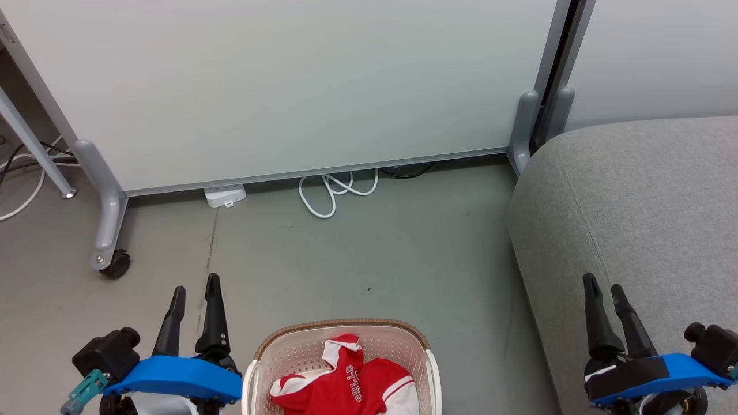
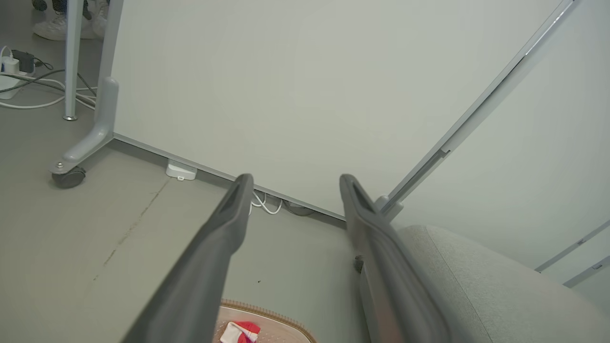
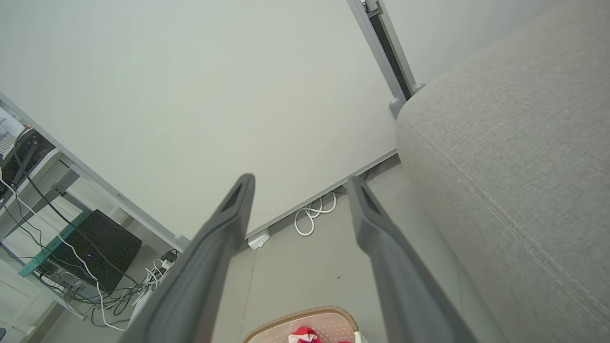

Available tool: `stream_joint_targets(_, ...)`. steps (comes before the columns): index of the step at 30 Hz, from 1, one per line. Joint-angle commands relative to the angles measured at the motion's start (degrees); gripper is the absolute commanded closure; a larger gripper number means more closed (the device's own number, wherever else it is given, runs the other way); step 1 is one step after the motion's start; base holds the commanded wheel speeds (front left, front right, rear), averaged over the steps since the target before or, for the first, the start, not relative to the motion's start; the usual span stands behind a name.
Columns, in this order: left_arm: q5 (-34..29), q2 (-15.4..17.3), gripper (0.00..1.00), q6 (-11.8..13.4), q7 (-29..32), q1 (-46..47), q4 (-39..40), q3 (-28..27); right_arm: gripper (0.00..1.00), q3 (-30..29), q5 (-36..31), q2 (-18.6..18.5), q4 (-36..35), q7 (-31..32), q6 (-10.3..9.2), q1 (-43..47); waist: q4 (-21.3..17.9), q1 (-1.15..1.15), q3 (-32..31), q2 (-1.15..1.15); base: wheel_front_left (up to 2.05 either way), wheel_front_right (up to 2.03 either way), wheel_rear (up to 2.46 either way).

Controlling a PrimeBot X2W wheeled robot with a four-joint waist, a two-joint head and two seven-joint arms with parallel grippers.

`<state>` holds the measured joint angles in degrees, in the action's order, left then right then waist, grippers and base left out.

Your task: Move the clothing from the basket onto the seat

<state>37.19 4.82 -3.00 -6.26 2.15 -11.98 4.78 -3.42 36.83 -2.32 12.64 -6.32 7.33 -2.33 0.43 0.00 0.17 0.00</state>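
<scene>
The cream basket (image 1: 262,363) with a brown rim stands on the floor at the bottom centre of the head view. Crumpled inside it lies the red clothing (image 1: 346,383) with white trim and "BULLS" lettering. The light grey seat (image 1: 634,207) fills the right side. My left gripper (image 1: 196,288) hovers open to the left of the basket, nothing between its fingers. My right gripper (image 1: 604,282) stands open over the seat's front edge, empty too. The basket rim (image 2: 271,315) and clothing (image 2: 243,332) peek in between the left fingers (image 2: 224,228); the basket (image 3: 305,318) also sits low between the right fingers (image 3: 376,224).
A pale partition panel (image 1: 288,86) on grey caster legs (image 1: 106,230) stands behind the basket. A coiled white cable (image 1: 334,193) and a white adapter (image 1: 225,196) lie at its base. Grey floor (image 1: 357,253) stretches between partition and basket. A desk with cables (image 3: 71,257) stands far left.
</scene>
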Motion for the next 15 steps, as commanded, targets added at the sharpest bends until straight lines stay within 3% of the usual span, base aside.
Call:
stream_joint_targets(1,-2.03,0.5,0.0,0.17,-0.73,0.78,0.71,0.45,0.0,0.12,-2.2,-0.47,-0.52,-0.71,0.15,-0.08,0.01,0.0,0.01,0.0,0.0,0.0,0.0)
stream_joint_targets(15,-9.28,0.3,0.0,-0.3,-2.94,0.41,0.27,1.35,0.0,0.62,-10.55,-0.55,0.03,-2.88,0.15,0.15,0.03,0.0,-0.07,0.0,0.0,0.0,0.0)
